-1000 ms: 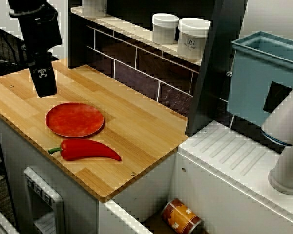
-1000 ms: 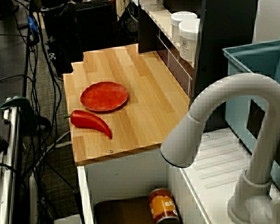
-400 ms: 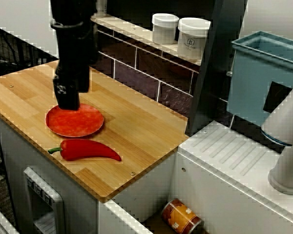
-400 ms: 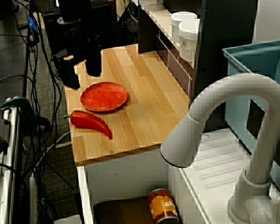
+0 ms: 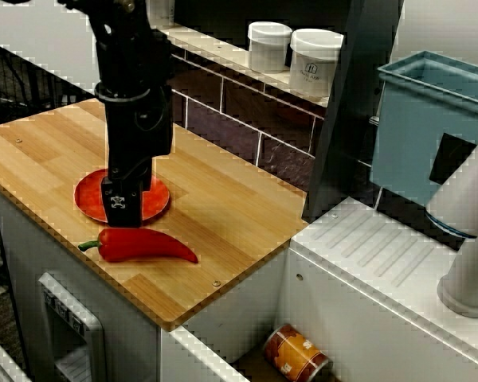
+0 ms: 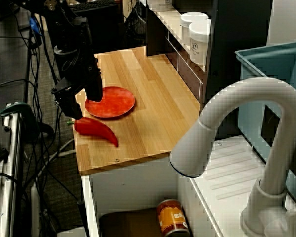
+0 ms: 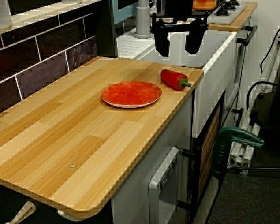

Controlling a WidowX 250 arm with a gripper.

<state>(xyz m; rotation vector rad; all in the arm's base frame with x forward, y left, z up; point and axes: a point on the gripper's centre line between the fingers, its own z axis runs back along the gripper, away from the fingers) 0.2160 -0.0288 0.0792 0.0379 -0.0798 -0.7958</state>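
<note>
View along the counter: the black two-fingered gripper point(image 7: 177, 52) stands spread with nothing between its fingers; the glossy red chilli pepper point(image 7: 173, 78) with a green stem lies below the gap.
Pepper's place: flat on the pale wooden countertop point(image 7: 84, 135) near its edge, just beside the round red plate point(image 7: 131, 93) and not on it, stem pointing toward the counter's edge.
View from above: the gripper hangs over the plate's near rim, close above the pepper's stem end; it looks apart from the pepper.
View from the side: one finger sits low by the stem, the other over the plate's rim.
Handling: the pepper is curved, smooth and tapered, so I judge a hold across its thick shoulder near the stem firmer than one at the thin tip, with the fingers square to its length.
Risk: the plate lies so near that a descending finger could land on its rim and shove it.
Around: two white lidded jars point(image 5: 315, 64) on the shelf behind.
</note>
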